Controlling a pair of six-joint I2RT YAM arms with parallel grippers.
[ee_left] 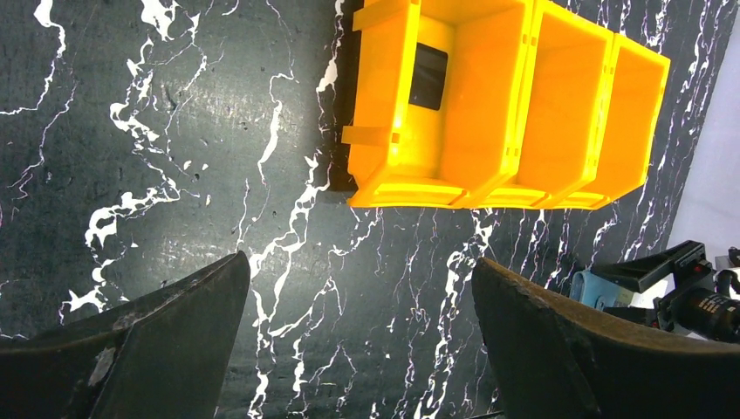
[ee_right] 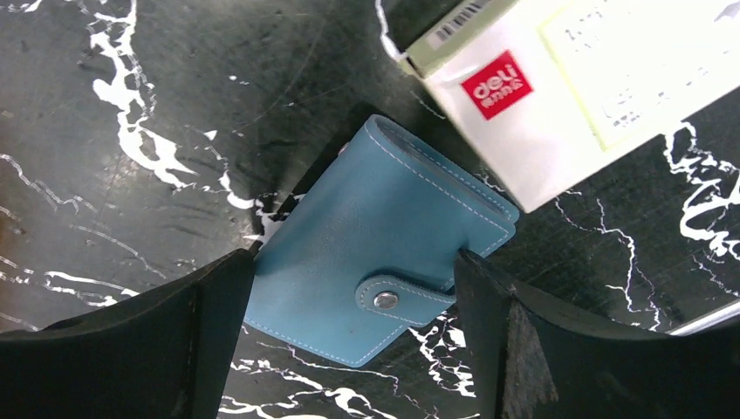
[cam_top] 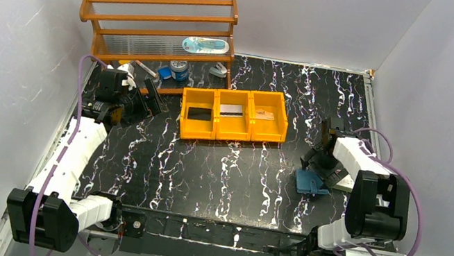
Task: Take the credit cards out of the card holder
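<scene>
The light blue card holder (ee_right: 375,253) lies closed on the table, its snap tab fastened; it also shows in the top view (cam_top: 310,182). My right gripper (ee_right: 353,253) is open just above it, one finger on each side of it (cam_top: 313,168). A dark card (cam_top: 199,114), a silver-grey card (cam_top: 231,110) and a tan card (cam_top: 264,114) each lie in one compartment of the orange tray (cam_top: 230,134). My left gripper (ee_left: 358,260) is open and empty over bare table at the far left (cam_top: 153,99). The dark card also shows in the left wrist view (ee_left: 428,76).
A white box (ee_right: 593,78) with a red label lies to the right of the card holder, at the table's right edge (cam_top: 345,183). A wooden rack (cam_top: 158,24) with small items stands at the back left. The orange tray (ee_left: 384,131) is ahead of my left gripper.
</scene>
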